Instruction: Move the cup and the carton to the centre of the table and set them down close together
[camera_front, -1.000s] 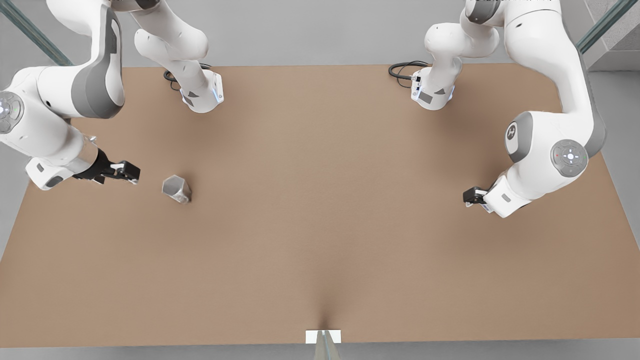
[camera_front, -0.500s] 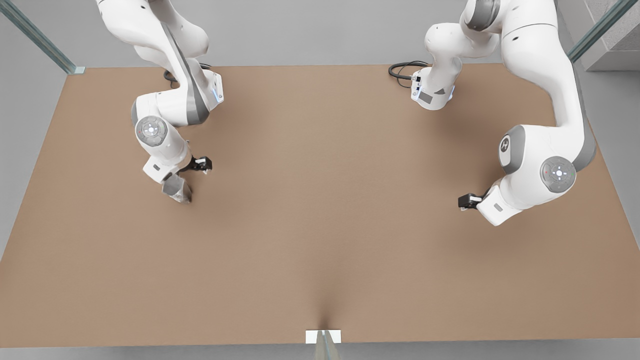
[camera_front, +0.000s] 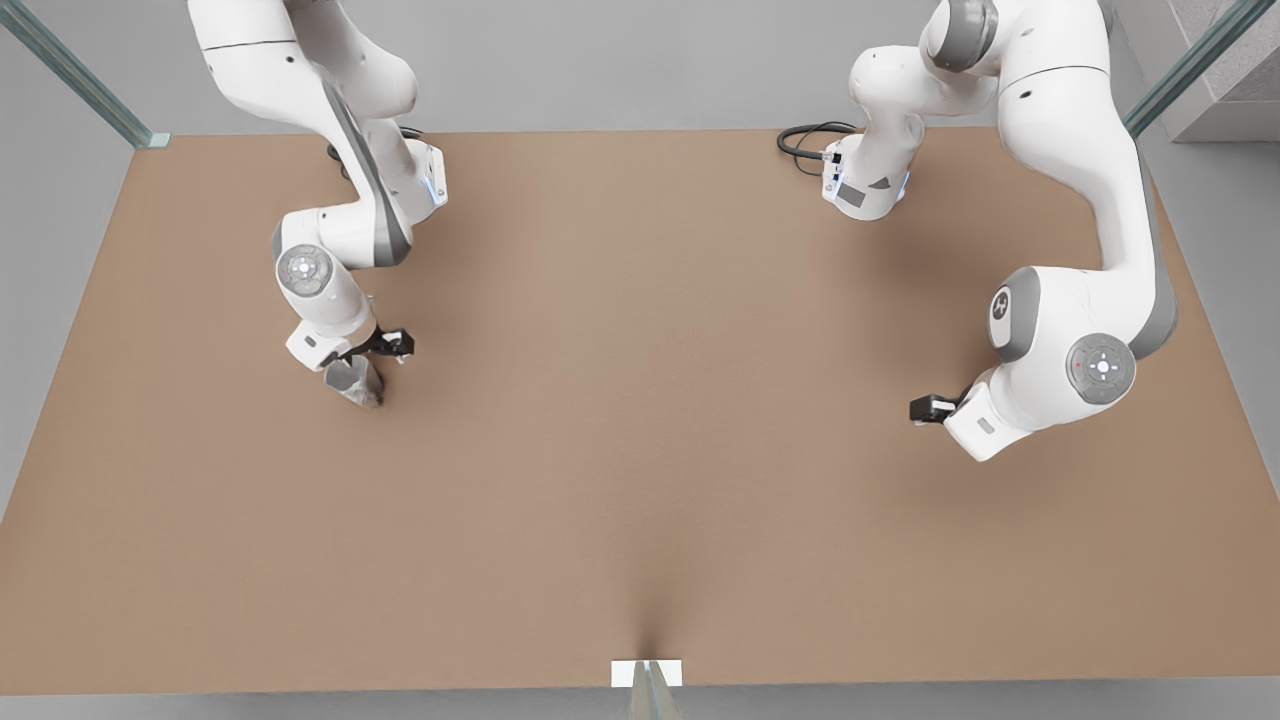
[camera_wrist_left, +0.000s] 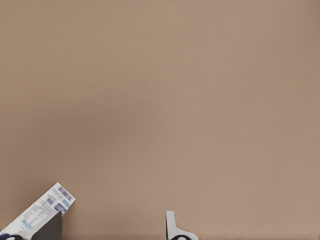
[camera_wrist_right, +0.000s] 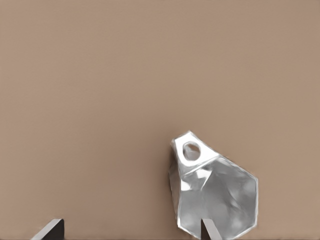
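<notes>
- R gripper hung low over the cup on the front view's left side of the table, fingers spread wide, nothing held.
- In the right wrist view the cup sat off-centre: one fingertip overlapped its body and the other stood well apart over bare tabletop. Cup was well apart from the table centre.
- Step in hand, as judged: line up on the cup for a grasp. To do it well, prob. shift sideways so the cup sat between both fingers before descending. Otherwise that fingertip would likely land on the rim or knock it over.
- Cup's faceted, tapering, shiny sides looked slippery. Closing across two flat opposing facets, low on the body, seemed safest.
- L gripper was near the front view's right side, low to the table, fingers also apart and empty. In the left wrist view the carton lay right by one finger, not between them, so it needed the same centring.
- Around: a black cable by the far arm base and a white tab at the near edge, both well away from the path.
- Nothing stood between either thing and the middle. Main risk later, I'd guess: the two arms crowding each other when setting down close together.
</notes>
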